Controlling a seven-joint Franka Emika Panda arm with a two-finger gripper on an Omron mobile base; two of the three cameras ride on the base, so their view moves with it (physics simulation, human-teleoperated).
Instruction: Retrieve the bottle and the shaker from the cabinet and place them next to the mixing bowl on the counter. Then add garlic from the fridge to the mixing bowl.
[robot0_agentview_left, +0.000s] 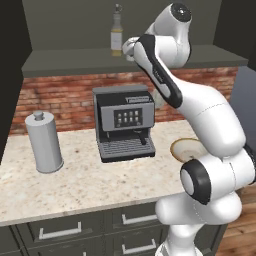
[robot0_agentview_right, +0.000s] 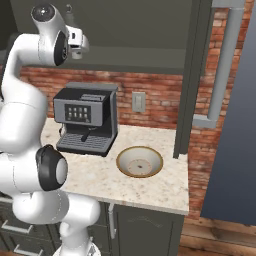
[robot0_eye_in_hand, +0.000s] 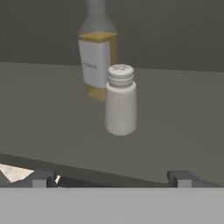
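While raised at the cabinet shelf (robot0_eye_in_hand: 39, 109), gripper (robot0_eye_in_hand: 111, 178) spread wide and empty, shaker (robot0_eye_in_hand: 120, 100) upright ahead, bottle (robot0_eye_in_hand: 97, 52) just behind, mixing bowl (robot0_agentview_right: 140, 162) below on counter (robot0_agentview_right: 165, 187).

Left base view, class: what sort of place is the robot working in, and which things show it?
Most likely a home kitchen: an espresso machine stands on a stone counter against a brick wall, and a bottle sits in the open cabinet above.

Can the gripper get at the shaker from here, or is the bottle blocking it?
Probably yes. The shaker stands in front of the bottle, straight ahead of the open gripper, with bare shelf between them.
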